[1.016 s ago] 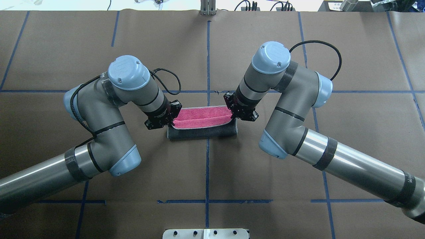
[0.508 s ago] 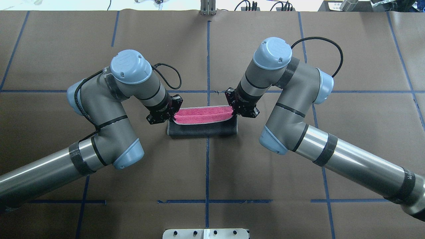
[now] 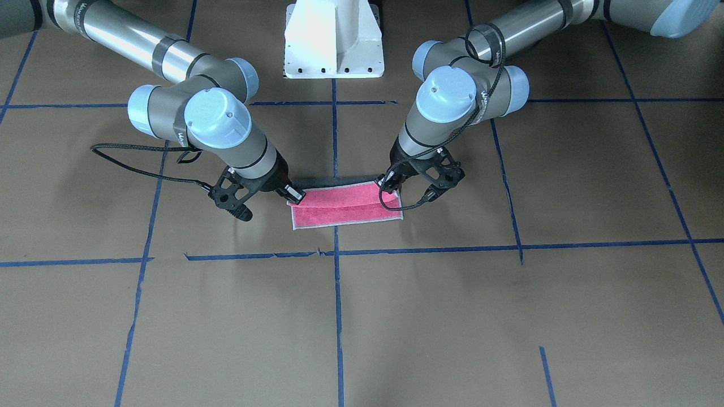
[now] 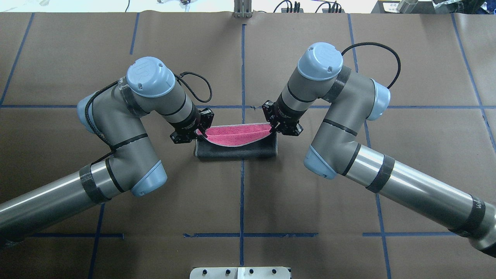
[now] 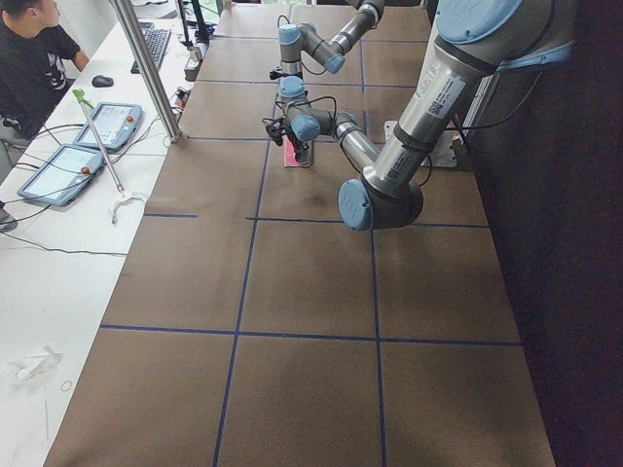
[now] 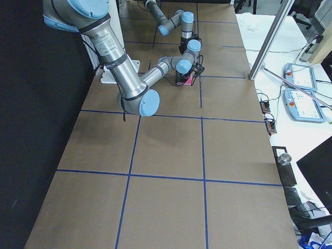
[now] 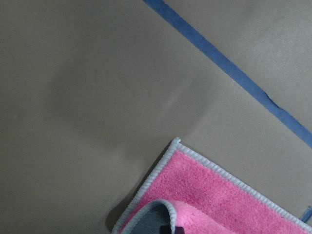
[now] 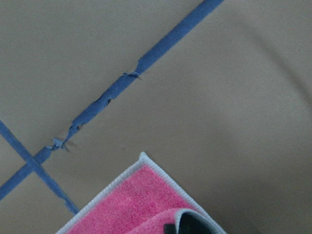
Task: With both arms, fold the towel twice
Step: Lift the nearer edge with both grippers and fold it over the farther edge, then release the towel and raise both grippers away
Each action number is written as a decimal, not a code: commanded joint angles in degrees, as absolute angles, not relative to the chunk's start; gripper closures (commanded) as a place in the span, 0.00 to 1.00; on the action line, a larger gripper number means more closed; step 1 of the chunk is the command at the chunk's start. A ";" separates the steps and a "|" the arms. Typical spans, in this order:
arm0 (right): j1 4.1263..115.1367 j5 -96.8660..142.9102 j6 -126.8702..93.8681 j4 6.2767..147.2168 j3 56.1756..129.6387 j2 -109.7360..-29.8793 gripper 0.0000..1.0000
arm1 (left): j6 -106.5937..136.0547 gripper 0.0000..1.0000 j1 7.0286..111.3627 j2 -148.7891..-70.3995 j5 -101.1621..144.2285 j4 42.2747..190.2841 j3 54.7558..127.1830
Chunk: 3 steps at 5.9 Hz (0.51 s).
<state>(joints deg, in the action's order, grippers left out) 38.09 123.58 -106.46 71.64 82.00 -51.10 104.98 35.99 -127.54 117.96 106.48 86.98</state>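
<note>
The towel lies mid-table, part folded: the pink side faces up at the far side, and the grey side is rolled over toward it from the near side. My left gripper is starting to open at the towel's left lifted corner. My right gripper is starting to open at the right lifted corner. Both are at the lifted edge just above the pink layer. From the front, the towel shows pink between the left gripper and the right gripper. Each wrist view shows a pink corner with the grey flap curling over it.
Blue tape lines cross the brown table paper. The white pedestal base stands behind the towel. A metal plate sits at the table's near edge. An operator and control tablets are at a side bench.
Both grippers have moved slightly away from the robot, carrying the towel's lifted edge a little farther over the pink side. The pink strip and the grey showing look about the same.
</note>
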 commanded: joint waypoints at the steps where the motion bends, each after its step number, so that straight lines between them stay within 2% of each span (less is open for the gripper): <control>1: 38.50 121.40 -104.95 65.77 79.46 -51.50 0.01 | 104.94 0.00 36.38 -127.35 117.51 108.28 86.92; 3: 43.29 119.26 -99.78 64.77 79.63 -51.50 0.00 | 103.81 0.00 39.62 -127.09 117.68 110.46 87.01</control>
